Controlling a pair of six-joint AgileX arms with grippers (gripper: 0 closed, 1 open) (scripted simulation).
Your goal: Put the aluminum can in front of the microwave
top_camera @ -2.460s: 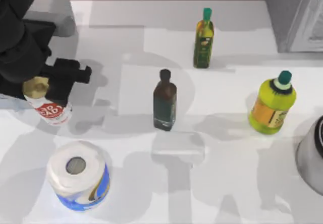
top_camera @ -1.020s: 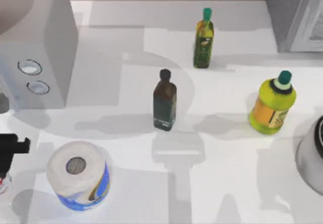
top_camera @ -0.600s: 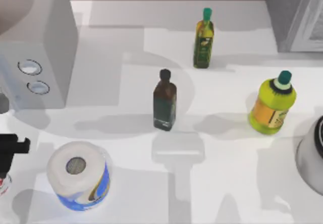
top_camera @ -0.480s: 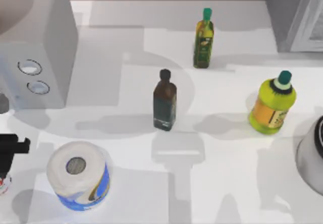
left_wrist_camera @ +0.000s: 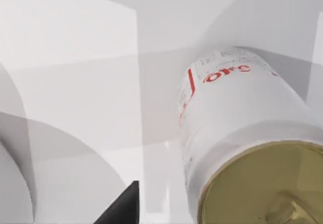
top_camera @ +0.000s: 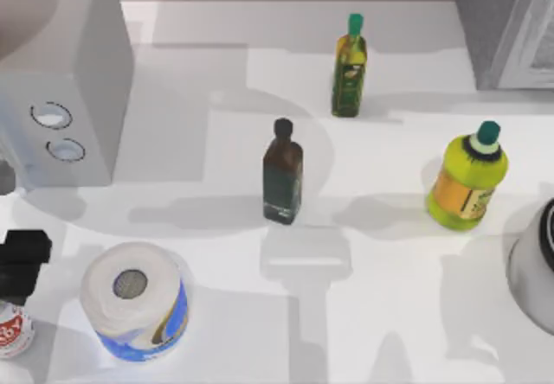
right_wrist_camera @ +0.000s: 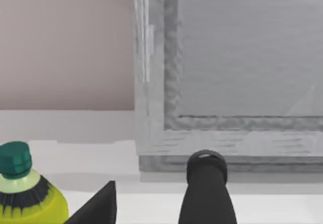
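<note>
The left gripper (top_camera: 21, 263) has drawn back, fingers parted. The aluminum can (top_camera: 13, 330) (white, red label, gold top) stands free before the microwave (top_camera: 61, 90).

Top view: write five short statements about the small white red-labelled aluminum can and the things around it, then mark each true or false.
1. The small white red-labelled aluminum can stands at the table's left edge, nearer the camera than the light grey boxy microwave. True.
2. The blue-white wrapped paper roll lies right of the can. True.
3. The left pincer sits beyond the dark brown glass bottle. False: it is at the left edge, by the can.
4. The can lies on its side. False: it stands upright.
5. The yellow-green plastic bottle touches the roll. False: it stands far right.
</note>
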